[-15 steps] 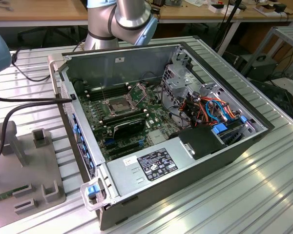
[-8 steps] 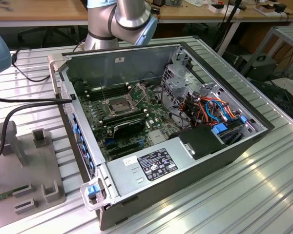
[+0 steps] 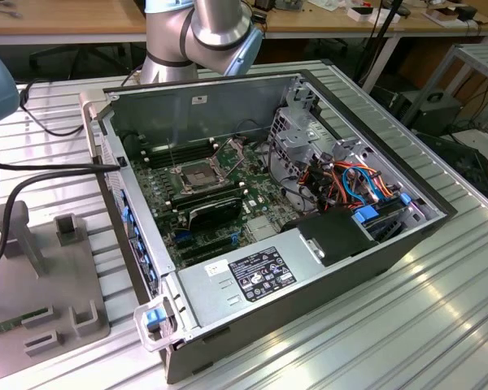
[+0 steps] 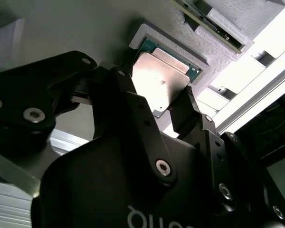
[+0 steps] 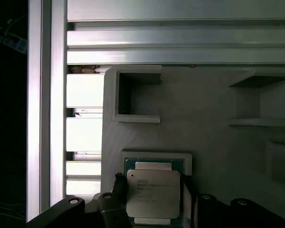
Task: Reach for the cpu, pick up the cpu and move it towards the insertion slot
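The cpu lay flat in a shallow square pocket of the grey holder, close to the holder's edge that borders the table's slats. In both wrist views its silvery lid faced up and its green rim sat level inside the pocket's wall, so it looked seated, not lifted.

The gripper straddled the chip, one dark side at each of two opposite edges. I could not tell whether it was clamped on the cpu or standing just clear of it.

The slot was well apart from all this. It sat on the board inside the open case, toward the case's back wall, with its dark centre bare.

I judged the step in hand to be the pickup, with none of the carry done. To do it well, the hold should fall on the chip's two side edges and stay square to them, so the chip does not twist against the pocket wall. The squeeze should be light, since the part is thin and its edges give little to bear on. The lift should go straight up and level until the chip is clear of the pocket's rim, because a tilt there could jam a corner or let the cpu slip.
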